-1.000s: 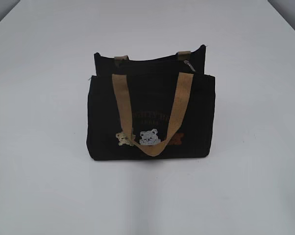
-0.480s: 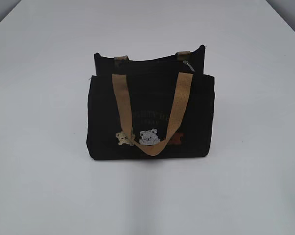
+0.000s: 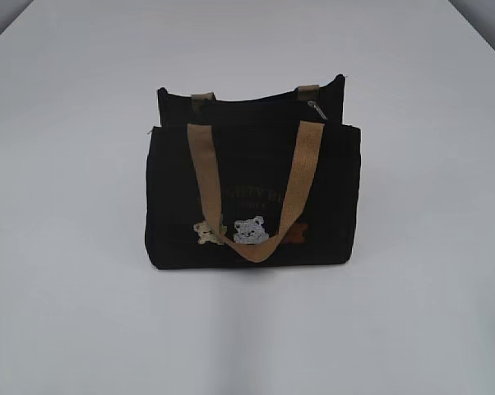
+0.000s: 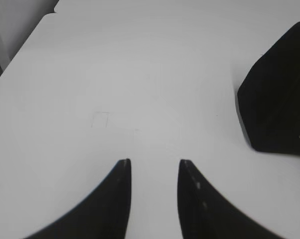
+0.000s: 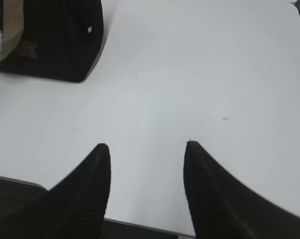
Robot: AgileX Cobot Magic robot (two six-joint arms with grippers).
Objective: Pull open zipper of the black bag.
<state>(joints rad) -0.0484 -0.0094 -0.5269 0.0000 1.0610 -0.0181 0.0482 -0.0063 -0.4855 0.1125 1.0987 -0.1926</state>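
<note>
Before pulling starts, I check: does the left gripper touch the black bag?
Apart. The left wrist view shows bare table between the left gripper and the black bag.

Small boxy black bag [image 3: 252, 197]: matt woven cloth, tan webbing handle [image 3: 301, 177] ribbed. Silver zipper slider [image 3: 316, 109]: shiny metal. White table [image 3: 75, 247] beneath the jaws: smooth, matt.

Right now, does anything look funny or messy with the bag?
Nothing stands out. The black bag stands upright on the white table, one tan handle drooping over its front. Nothing looks spilled or torn.
</note>
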